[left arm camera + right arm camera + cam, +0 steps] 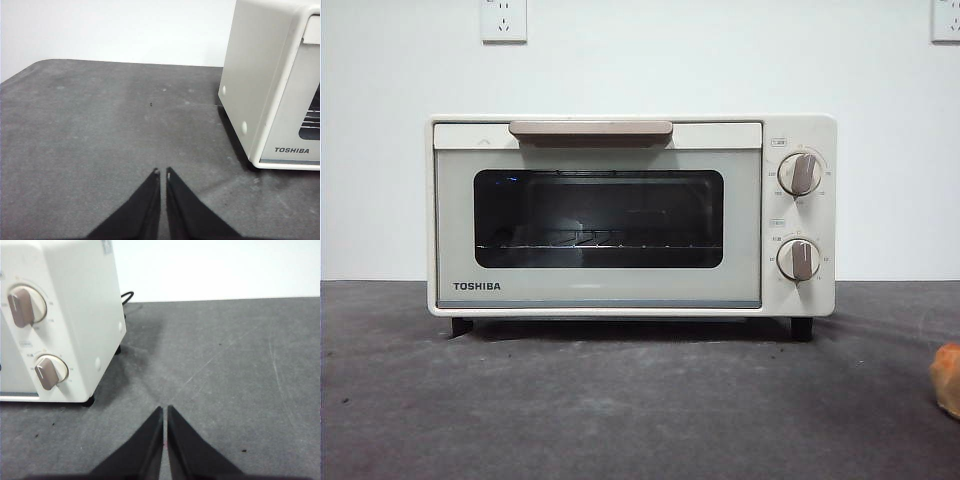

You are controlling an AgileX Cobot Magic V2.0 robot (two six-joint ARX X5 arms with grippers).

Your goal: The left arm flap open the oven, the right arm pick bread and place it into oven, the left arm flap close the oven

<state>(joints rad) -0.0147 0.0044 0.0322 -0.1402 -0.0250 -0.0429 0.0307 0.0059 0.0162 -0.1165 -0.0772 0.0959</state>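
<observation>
Oven (pixel 630 215) is seen in the middle of the dark desk (pixel 620 410) in the front view, with its door shut and the beige handle (pixel 590 130) up at the top. Through the dark glass window (pixel 598 218) only the wire rack (pixel 590 240) can be seen inside, with nothing seen on it. Two beige knobs (pixel 800 215) are placed on its right side. The bread (pixel 947 378) is seen at the right edge, on the desk, well apart from the oven and cut off by the edge.

In the left wrist view, the left gripper (pixel 161 172) is held over bare desk with its jaws almost closed, and nothing is held. The oven's side is seen near.

In the right wrist view, the right gripper (pixel 164 409) is also nearly closed and empty, beside the knob end of the oven.
</observation>
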